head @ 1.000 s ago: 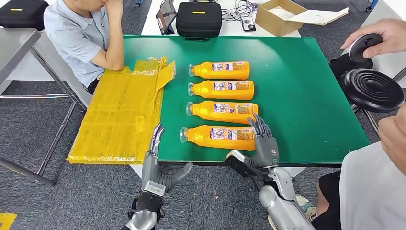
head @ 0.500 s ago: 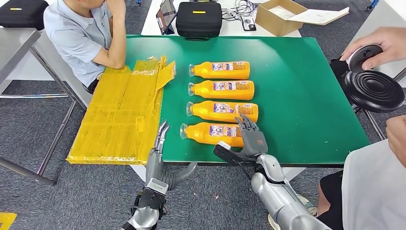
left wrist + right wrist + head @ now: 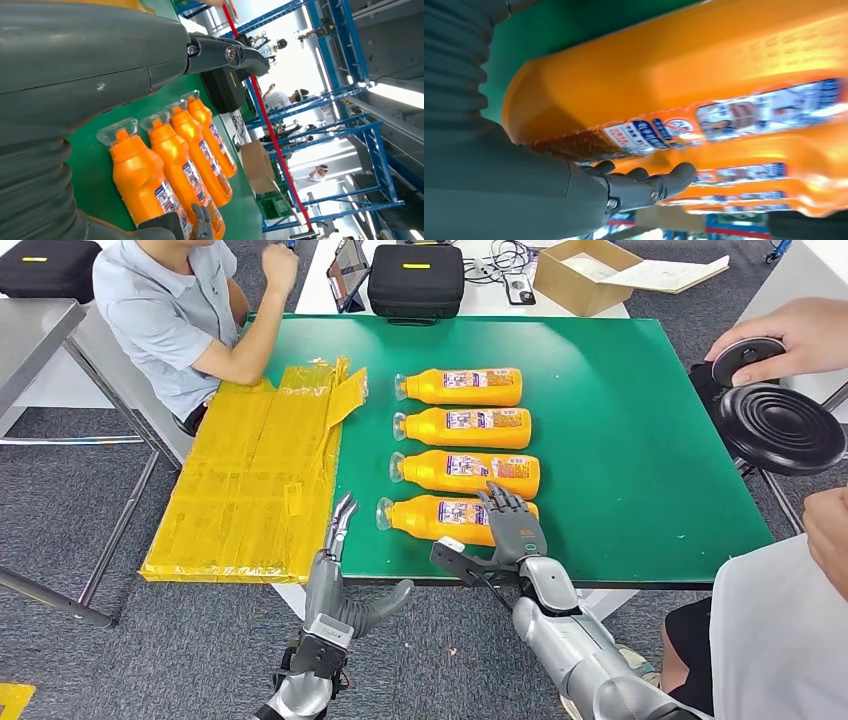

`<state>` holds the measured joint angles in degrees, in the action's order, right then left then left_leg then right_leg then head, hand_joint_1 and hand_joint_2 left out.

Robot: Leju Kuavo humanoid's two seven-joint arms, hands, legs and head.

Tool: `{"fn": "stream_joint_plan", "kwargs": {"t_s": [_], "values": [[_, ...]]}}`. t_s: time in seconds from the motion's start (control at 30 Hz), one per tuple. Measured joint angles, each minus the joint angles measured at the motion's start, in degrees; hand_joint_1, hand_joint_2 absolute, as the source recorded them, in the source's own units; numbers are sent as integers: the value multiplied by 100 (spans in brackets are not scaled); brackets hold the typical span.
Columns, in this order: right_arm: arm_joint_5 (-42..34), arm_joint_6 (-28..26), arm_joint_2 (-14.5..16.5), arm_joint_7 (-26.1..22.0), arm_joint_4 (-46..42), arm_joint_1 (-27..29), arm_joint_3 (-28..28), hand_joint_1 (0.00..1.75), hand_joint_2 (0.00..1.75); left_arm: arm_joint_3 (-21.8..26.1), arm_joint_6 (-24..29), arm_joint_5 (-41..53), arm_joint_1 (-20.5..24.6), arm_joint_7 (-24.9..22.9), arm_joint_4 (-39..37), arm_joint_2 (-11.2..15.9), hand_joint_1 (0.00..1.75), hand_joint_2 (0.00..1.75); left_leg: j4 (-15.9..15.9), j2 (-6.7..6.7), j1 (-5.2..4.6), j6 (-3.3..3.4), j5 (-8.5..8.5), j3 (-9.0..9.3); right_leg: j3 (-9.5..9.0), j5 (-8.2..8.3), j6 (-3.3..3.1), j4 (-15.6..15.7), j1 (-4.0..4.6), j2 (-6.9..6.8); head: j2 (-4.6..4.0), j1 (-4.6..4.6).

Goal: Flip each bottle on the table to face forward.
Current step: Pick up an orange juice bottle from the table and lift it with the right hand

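The left hand [image 3: 335,540] hangs at the green worktop [image 3: 640,440] edge, fingers extended, holding nothing. The right hand [image 3: 515,530] lies over the nearest bottle's [image 3: 440,518] base, fingers spread on top, not closed. Three more bottles [image 3: 465,428] lie in a row beyond.

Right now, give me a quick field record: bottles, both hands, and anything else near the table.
bottles: four orange bottles lying in a column, caps toward the yellow sheet
nearest bottle: right hand laid over its base end, thumb out to the side
left hand: fingers straight, at the table edge, holding nothing
people: one seated at the far left corner; another on the right holding black discs
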<state>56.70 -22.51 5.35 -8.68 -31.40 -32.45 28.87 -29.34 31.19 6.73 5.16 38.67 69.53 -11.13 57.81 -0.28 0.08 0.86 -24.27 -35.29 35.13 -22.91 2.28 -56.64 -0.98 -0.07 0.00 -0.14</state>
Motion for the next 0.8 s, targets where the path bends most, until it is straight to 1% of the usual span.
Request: {"fn": "stream_joint_plan", "kwargs": {"t_s": [0.2,0.33,0.43,0.47,0.57,0.6,0.7,0.8], "values": [[467,-65,-3,711,87,-67,118,0,175,82,-17,151,-127,0,89,-39,0,175,0,0,0,0,0,0,0,0,0,0,0,0,0,0],[580,-44,-2,842,133,-97,161,0,175,136,-23,202,-176,0,104,-48,0,175,0,-2,0,0,0,1,-2,0,0,0,0,-1,0,0],[640,89,0,872,169,-119,169,0,175,194,-20,222,-207,0,120,-51,0,175,0,-1,0,0,0,8,-8,0,0,0,0,-1,0,0],[649,138,1,875,181,-129,168,37,175,218,-19,224,-213,0,131,-52,0,175,0,-1,0,0,0,11,-11,0,0,0,0,0,0,1],[614,301,3,842,217,-157,168,167,175,268,-25,230,-221,0,150,-53,0,175,0,-1,0,0,0,19,-18,0,0,1,0,0,0,1],[575,382,3,802,231,-161,168,175,175,279,-29,235,-223,0,151,-56,0,175,0,0,0,0,0,20,-19,0,0,1,0,0,0,1],[414,568,-2,625,272,-177,161,175,175,313,-35,242,-225,0,151,-71,0,175,0,1,0,0,0,26,-24,0,0,1,0,0,0,1],[304,612,-8,508,309,-207,142,175,175,347,-29,236,-226,0,151,-80,0,175,0,0,0,0,0,34,-30,0,0,2,0,0,0,2]]}}
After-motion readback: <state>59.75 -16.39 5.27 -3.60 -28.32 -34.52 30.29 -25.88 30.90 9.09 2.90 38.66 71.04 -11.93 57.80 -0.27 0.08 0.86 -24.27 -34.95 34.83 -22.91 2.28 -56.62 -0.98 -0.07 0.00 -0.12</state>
